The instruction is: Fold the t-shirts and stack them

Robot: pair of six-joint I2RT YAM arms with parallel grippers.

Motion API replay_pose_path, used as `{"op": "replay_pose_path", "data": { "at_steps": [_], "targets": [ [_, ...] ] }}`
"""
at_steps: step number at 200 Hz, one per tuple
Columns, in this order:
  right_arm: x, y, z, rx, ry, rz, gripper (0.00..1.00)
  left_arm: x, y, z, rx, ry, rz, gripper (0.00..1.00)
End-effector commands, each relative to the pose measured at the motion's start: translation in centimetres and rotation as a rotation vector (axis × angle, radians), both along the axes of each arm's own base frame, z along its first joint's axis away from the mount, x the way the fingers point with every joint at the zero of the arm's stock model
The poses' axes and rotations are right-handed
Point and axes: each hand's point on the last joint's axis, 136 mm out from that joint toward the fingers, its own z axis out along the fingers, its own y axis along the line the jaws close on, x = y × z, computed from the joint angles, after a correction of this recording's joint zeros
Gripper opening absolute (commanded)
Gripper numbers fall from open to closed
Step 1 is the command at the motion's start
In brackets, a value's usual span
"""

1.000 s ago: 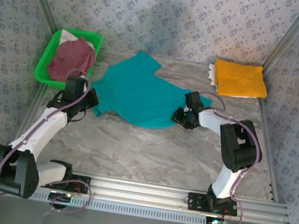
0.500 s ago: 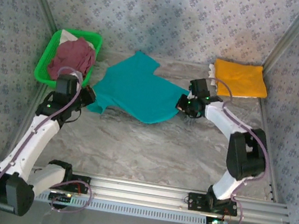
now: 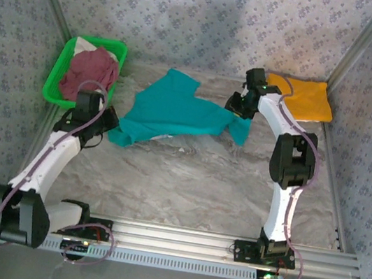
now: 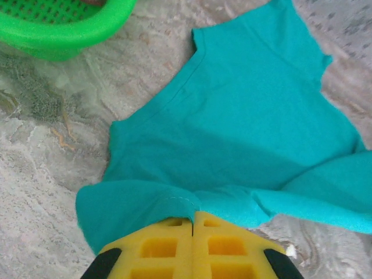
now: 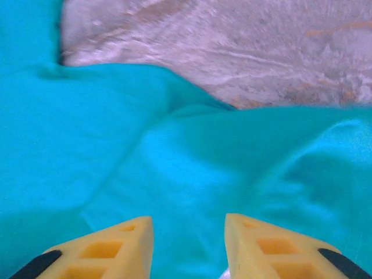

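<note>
One tabletop [image 3: 186, 182]: grey marbled surface; both arms reach out over its far half.
Teal t-shirt [image 3: 173, 109]: largest item, lying rumpled and unfolded across the far middle of the tabletop, between the two grippers. One sleeve points toward the back wall. Its right edge is doubled over on itself, and its left corner is bunched.
Orange-yellow t-shirt [image 3: 306, 98]: folded into a flat rectangle at the far right corner, apart from the teal t-shirt.
Green basket [image 3: 55, 80]: far left corner, just beside the teal cloth's left end.
Maroon t-shirt [image 3: 90, 71]: crumpled inside the green basket, unfolded.
Left gripper [image 4: 193, 218]: fingers pressed together with a hemmed fold of the teal t-shirt pinched between them, at the shirt's near left corner; in the top view it sits at [image 3: 107, 121].
Right gripper [image 5: 189, 224]: fingers parted with a clear gap, teal cloth lying under them and nothing visibly pinched; over the shirt's right edge, near the orange-yellow t-shirt [image 3: 237, 106].
</note>
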Motion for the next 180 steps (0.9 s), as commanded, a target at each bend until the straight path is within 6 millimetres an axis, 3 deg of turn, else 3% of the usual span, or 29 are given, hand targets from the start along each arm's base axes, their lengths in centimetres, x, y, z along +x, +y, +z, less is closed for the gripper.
{"op": "replay_pose_path", "data": {
  "at_steps": [1,16,48,61,82,114,180],
  "targets": [
    [-1.6,0.0,1.0,-0.009,0.013,0.04,0.41,1.3,0.1,2.2,0.016,-0.084,-0.013,0.0],
    [-2.8,0.3,1.3,0.018,-0.027,0.044,0.43,1.2,0.1,1.9,0.019,-0.083,-0.012,0.0],
    [-7.6,1.2,1.1,0.12,-0.074,0.055,0.42,0.6,0.3,0.6,0.031,-0.04,-0.015,0.0],
    [-9.7,1.4,-0.4,0.149,-0.099,0.07,0.43,0.5,0.2,0.1,0.03,-0.033,-0.019,0.0],
    [-10.8,2.2,-1.9,0.178,-0.153,0.123,0.43,0.5,0.1,-0.5,0.028,-0.02,-0.022,0.0],
    [-9.5,3.7,-4.0,0.194,-0.176,0.186,0.39,0.8,-0.1,-0.8,0.022,-0.011,-0.029,0.0],
    [-5.4,4.3,-6.0,0.146,-0.287,0.182,0.34,0.6,-0.1,-1.0,0.019,-0.014,-0.029,0.0]
  ]
}}
